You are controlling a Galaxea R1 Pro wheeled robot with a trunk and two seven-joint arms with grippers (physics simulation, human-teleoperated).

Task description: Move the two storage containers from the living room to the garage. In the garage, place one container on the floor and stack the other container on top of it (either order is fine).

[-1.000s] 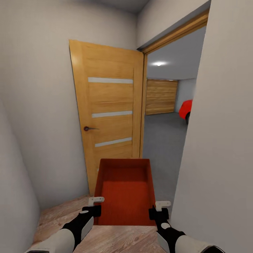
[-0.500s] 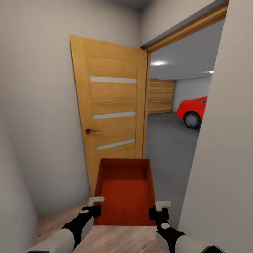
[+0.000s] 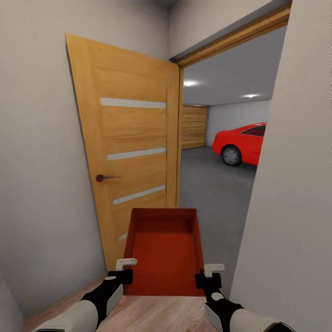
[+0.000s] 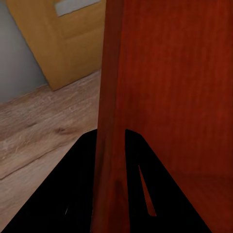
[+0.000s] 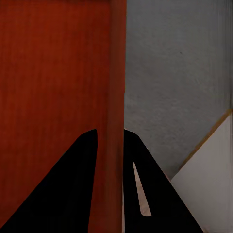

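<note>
From the head camera, the red bin [image 3: 164,251] hangs between the left gripper [image 3: 124,269] and right gripper [image 3: 206,273], facing the open wooden door [image 3: 127,152] and the garage's grey floor [image 3: 214,193] by the red car [image 3: 242,143]. At the left wrist, the jaws pinch the bin's side wall [image 4: 112,121]. At the right wrist, likewise. Steering rightward through the doorway, level and centred, should spare the bin from the door.

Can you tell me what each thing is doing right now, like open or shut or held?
Storage container: empty, held up by both side walls.
Left gripper: shut on the container's wall.
Right gripper: shut on the opposite wall.
Wooden door: swung open.
Red car: parked in the garage.
</note>
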